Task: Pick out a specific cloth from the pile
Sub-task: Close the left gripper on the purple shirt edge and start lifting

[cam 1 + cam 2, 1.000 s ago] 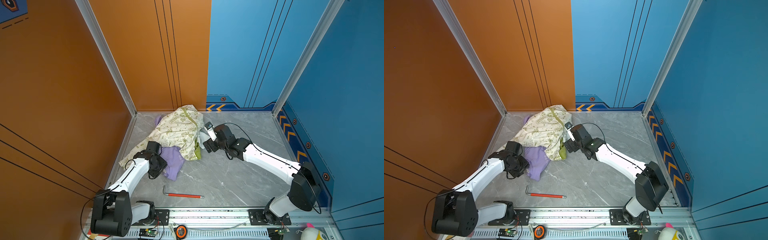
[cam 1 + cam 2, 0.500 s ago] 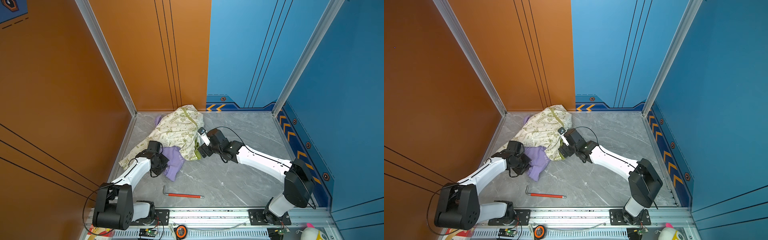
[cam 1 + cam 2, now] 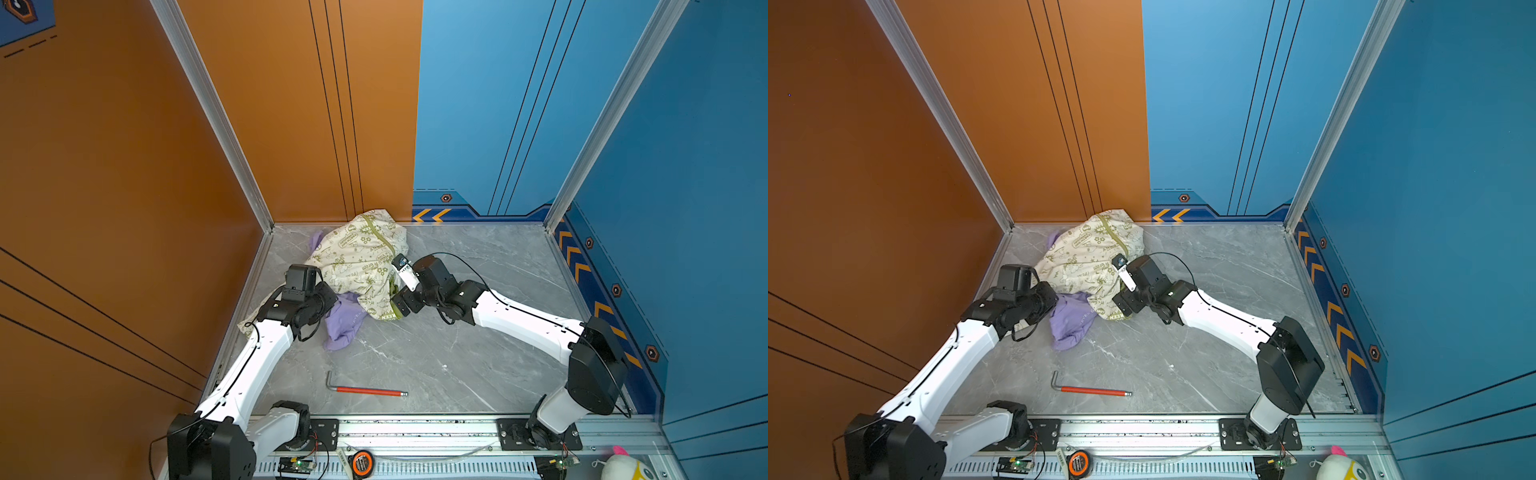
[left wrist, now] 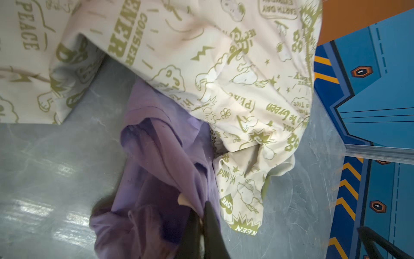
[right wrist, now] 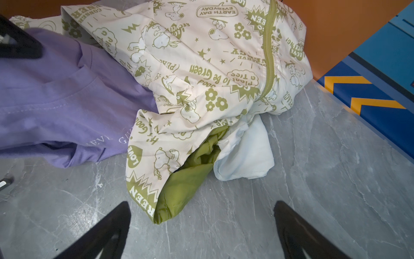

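In both top views the pile (image 3: pixel 360 259) is heaped in the far left corner of the grey worktop (image 3: pixel 457 357). The lavender cloth (image 3: pixel 345 322) spills from under its near side onto bare worktop, and a small lavender scrap shows at the pile's far side too. The left end effector (image 3: pixel 329 306) is raised well over the worktop, lifting the lavender cloth, its tips hidden beneath the wrist from up here. The right end effector (image 3: pixel 400 305) hovers well above the worktop by the pile's near right edge. A red-handled hex key (image 3: pixel 365 390) lies well apart, toward the front edge.

From the left wrist, the two dark fingers (image 4: pixel 210 226) are pressed together with a fold of the lavender cloth pinched between them. The rest of that fabric runs back under the cream cloth (image 4: pixel 224 67) with its olive print.

From the right wrist, the right end effector is spread wide and holds nothing. There is bare worktop between its tips, just short of a green lining (image 5: pixel 186 186) poking out under the cream hem. A plain white cloth (image 5: pixel 246 152) lies touching that lining. The lavender cloth, with faint white lettering, is partly covered by the cream cloth.
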You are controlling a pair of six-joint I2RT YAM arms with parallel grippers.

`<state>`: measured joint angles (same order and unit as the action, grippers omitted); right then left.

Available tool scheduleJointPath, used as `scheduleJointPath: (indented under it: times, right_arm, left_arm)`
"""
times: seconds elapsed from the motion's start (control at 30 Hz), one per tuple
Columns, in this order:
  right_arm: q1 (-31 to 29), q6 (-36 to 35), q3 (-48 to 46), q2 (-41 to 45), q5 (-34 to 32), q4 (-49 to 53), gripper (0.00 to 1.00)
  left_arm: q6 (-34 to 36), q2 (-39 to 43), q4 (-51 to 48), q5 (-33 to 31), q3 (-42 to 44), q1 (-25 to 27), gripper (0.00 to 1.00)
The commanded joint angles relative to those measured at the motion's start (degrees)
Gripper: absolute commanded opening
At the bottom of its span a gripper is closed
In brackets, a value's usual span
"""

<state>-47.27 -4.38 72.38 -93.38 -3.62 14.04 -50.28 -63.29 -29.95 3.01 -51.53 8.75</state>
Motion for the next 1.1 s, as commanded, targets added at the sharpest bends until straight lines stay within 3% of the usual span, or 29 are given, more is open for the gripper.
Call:
scheduleJointPath:
  times: [0.0, 0.43, 1.07]
  right_arm:
    - [-0.28, -0.80, 1.67, 0.13, 0.66, -0.65, 1.00]
    - [-0.29, -2.47, 2.11, -0.31, -1.71, -0.77, 1.00]
    - [-0.18, -3.09, 2.64, -1.79, -2.50, -0.77, 1.00]
  left_arm:
    - [3.59, 0.65, 0.24, -4.13, -4.19, 0.47, 0.00]
    - [11.36, -4.28, 0.40, -4.39, -23.50, 2.52, 0.00]
    - [9.96, -3.94, 8.38, -10.71, -33.51, 2.68, 0.00]
